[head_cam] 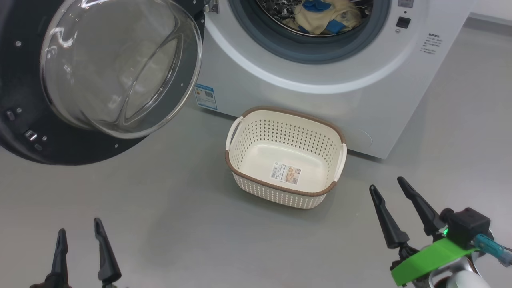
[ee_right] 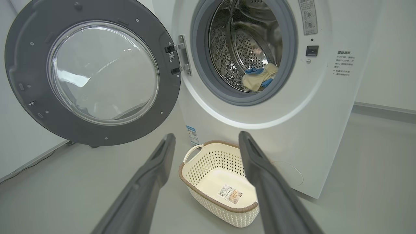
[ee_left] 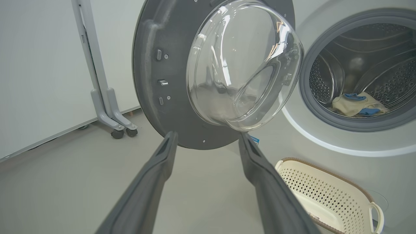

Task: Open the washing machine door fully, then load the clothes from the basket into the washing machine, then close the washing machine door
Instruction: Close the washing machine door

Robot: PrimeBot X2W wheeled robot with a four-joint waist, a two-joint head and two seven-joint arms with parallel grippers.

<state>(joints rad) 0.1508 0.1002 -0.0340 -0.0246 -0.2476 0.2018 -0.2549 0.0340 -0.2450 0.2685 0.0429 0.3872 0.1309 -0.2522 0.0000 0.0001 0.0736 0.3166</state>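
The white washing machine stands with its round door swung wide open to the left. Cream-yellow clothes with blue trim lie inside the steel drum. On the floor in front sits the cream basket, with a label sticker on its bare base. My left gripper is open at the lower left, below the door. Open too, my right gripper hangs at the lower right, to the right of the basket.
Grey floor spreads around the basket. A grey wheeled stand leans by the white wall left of the door. The open door juts out over the floor at the left.
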